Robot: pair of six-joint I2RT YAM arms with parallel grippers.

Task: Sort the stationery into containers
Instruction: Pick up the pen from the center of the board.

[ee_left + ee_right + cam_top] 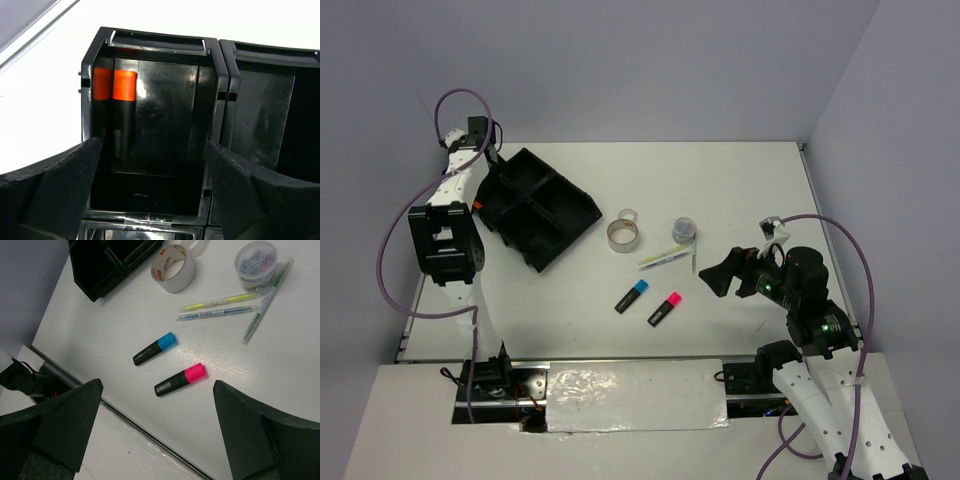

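**Operator:** Top view first. Where am I in the sort?

**Spotter:** Early, I'd say. Your left gripper (496,168) hangs over the left side of the tray (565,210). From up here I can't tell how far open it is. To the right of the tray lie the greyish tape roll (625,236) and, just beyond it, the clear roll (628,214). Further right are a tub of clips (685,230) and the pens (667,257). The blue highlighter (632,296) and pink highlighter (664,309) lie right of the tray and nearer your side. Your right gripper (715,275) hovers further from the tray than all of these, close to the pens.

**Operator:** Left wrist?

**Spotter:** Jaws spread wide, holding nothing. The orange highlighter (123,100) lies inside the tray compartment below you, against the wall on the left of that view. That makes 1 piece sorted, so I'd judge that arm is free to lift clear of the tray.

**Operator:** And the right wrist?

**Spotter:** Also wide open and empty. The pink highlighter sits almost between your fingers, with the blue one just beside it on the tray's side. 3 pens show here, further off. Your next move, I'd judge, is to reach over to the blue one with your left arm, fingers turned across its barrel. Then carry it to the tray compartment holding the orange one.
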